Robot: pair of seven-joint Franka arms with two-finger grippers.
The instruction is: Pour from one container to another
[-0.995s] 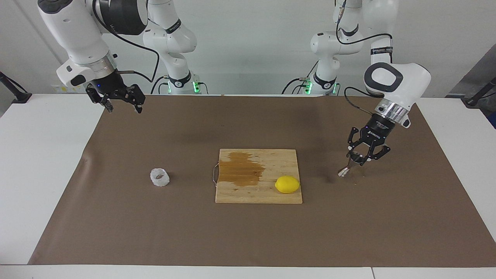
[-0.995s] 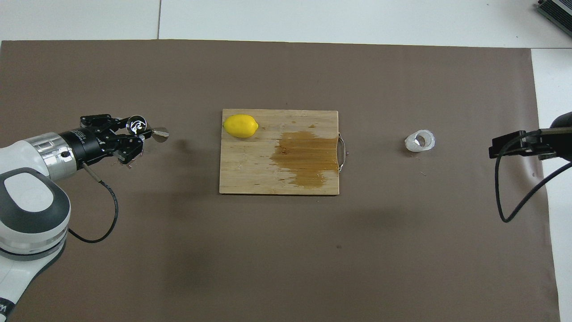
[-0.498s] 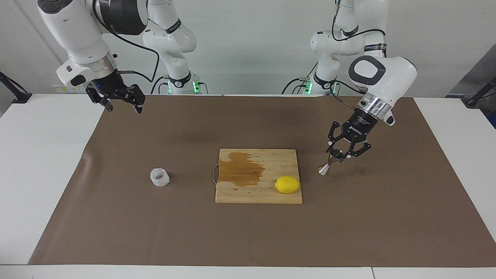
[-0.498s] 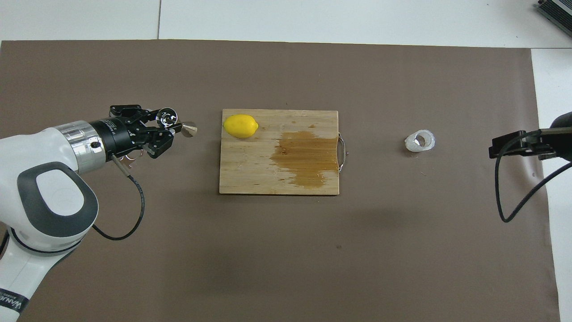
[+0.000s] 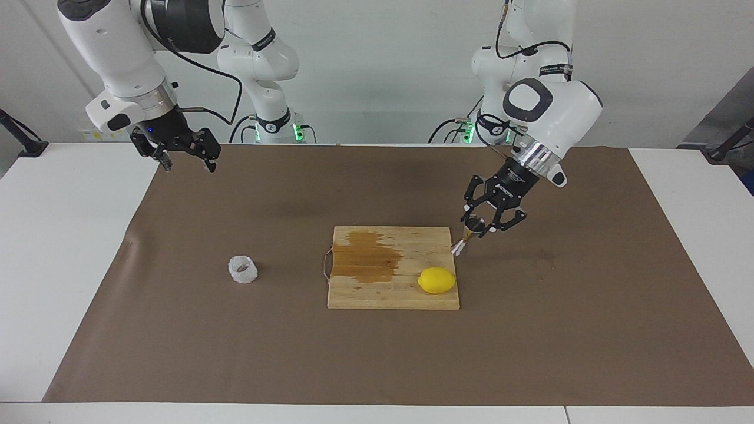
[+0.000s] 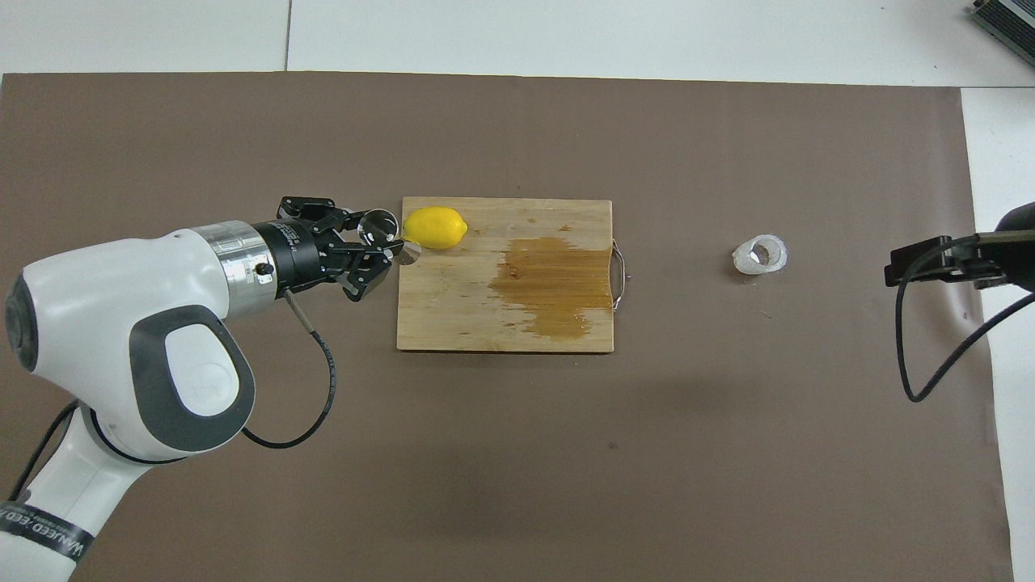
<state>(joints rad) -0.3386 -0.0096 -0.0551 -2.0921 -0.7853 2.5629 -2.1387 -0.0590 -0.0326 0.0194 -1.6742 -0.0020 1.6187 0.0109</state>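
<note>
- The white bench [image 5: 65, 247] carries a brown mat [image 5: 530, 341].
- A wooden cutting board [image 5: 393, 297] lies mid-mat, stained wet, with a lemon [image 5: 436, 280] on it.
- A crinkled whitish cup [image 5: 242, 270] sits on the mat, toward the right arm's end.

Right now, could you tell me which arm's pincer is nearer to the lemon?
Left. The left pincer, shut on the jigger, hangs over the cutting board's edge beside the lemon. The right pincer waits, open, over the mat's edge at its own end.
</note>
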